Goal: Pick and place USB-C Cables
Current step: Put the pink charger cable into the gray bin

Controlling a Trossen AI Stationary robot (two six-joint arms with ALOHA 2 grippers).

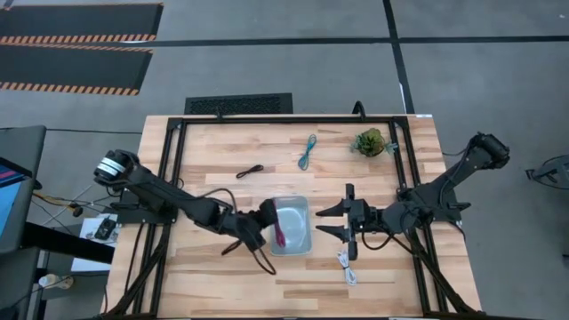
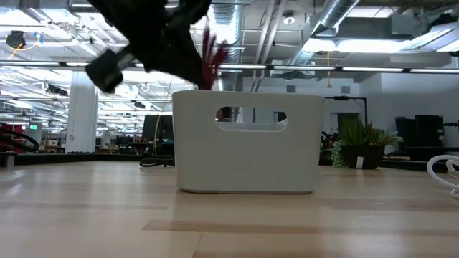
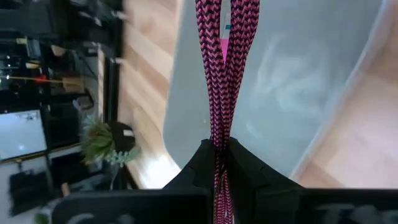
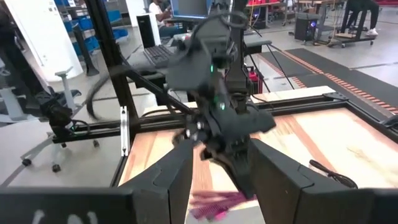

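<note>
Hanging from the left gripper (image 1: pixel 269 220), the maroon cable (image 1: pixel 280 233) runs lengthwise into the pale grey tray (image 1: pixel 300 206) at the middle of the wooden table (image 1: pixel 222 160). In the left wrist view we see its doubled braided strands (image 3: pixel 225 68) pinched between the closed fingers (image 3: pixel 199 171), their long axis straight away from the gripper toward the tray floor. The low view shows the strands (image 2: pixel 212 59) above the tray's near wall (image 2: pixel 247 154). We find the right gripper (image 1: pixel 341 221) just beside the tray's other end, fingers spread apart and holding nothing. The white cable (image 1: pixel 346 265) lies near it toward the table's front edge. The black cable (image 1: pixel 250 171) and the teal-blue cable (image 1: pixel 307 152) lie farther back, the teal one angled lengthwise front to back, near the green plant (image 1: pixel 369 142).
</note>
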